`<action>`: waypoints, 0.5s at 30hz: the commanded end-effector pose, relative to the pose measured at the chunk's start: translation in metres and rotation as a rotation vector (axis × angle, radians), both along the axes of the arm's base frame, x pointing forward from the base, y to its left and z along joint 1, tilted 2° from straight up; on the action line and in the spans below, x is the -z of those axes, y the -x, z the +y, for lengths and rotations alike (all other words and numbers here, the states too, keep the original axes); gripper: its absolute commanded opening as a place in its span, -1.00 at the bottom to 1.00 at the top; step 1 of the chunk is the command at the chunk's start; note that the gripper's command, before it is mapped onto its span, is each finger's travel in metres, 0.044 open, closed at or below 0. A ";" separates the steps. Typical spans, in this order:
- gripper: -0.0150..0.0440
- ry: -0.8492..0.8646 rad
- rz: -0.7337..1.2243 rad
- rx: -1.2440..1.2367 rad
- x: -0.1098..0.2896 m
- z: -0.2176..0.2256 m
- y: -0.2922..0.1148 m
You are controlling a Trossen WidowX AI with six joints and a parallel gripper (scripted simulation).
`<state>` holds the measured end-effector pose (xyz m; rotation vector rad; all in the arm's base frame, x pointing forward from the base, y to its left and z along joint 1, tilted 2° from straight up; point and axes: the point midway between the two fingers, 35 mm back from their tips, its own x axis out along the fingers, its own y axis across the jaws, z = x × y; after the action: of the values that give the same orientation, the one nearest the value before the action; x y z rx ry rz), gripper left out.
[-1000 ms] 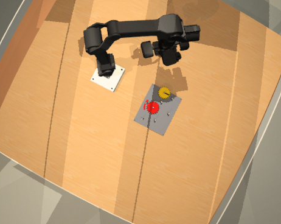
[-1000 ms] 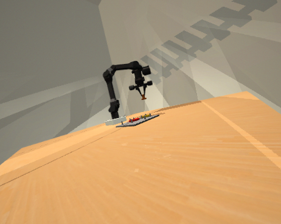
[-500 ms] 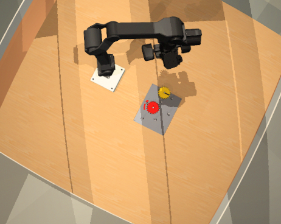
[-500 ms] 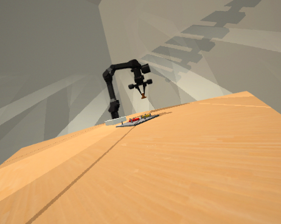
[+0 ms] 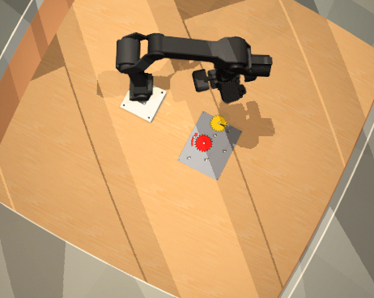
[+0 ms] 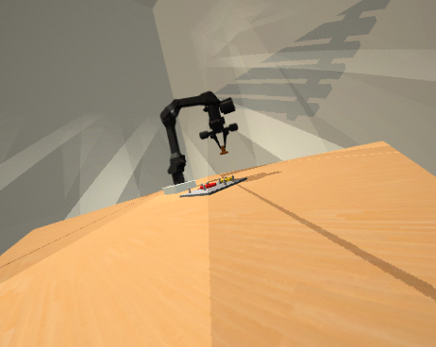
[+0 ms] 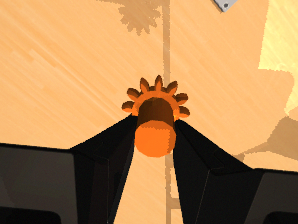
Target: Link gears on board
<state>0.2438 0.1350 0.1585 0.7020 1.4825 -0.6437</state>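
My gripper (image 6: 223, 147) (image 7: 155, 125) is shut on the round handle of an orange gear (image 6: 224, 151) (image 7: 156, 138). The gear hangs level, high above the table, teeth below the fingertips. In the top view the arm hides it. The grey board (image 5: 195, 157) (image 6: 213, 191) lies on the table, in front of the gripper in that view. On it are the red gear (image 5: 201, 141) (image 6: 208, 186) near the middle and the yellow gear (image 5: 217, 125) (image 6: 226, 179) near the middle of one edge. They stand apart. Bare pegs show, among them one between the gears (image 5: 214, 135) and one toward the right edge (image 5: 224, 151).
The arm's white base plate (image 5: 152, 109) (image 6: 179, 187) is to the left of the board. The board's corner (image 7: 225, 5) shows at the top of the wrist view. The red arrow (image 5: 193, 140) lies beside the red gear. No loose gears show on the table.
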 end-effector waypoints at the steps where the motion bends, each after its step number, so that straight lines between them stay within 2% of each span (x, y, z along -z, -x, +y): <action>1: -0.49 0.007 0.003 -0.004 0.006 -0.008 -0.007; 15: -0.49 0.007 0.002 -0.004 0.020 -0.031 -0.027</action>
<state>0.2661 0.1105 0.1443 0.7016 1.4802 -0.6436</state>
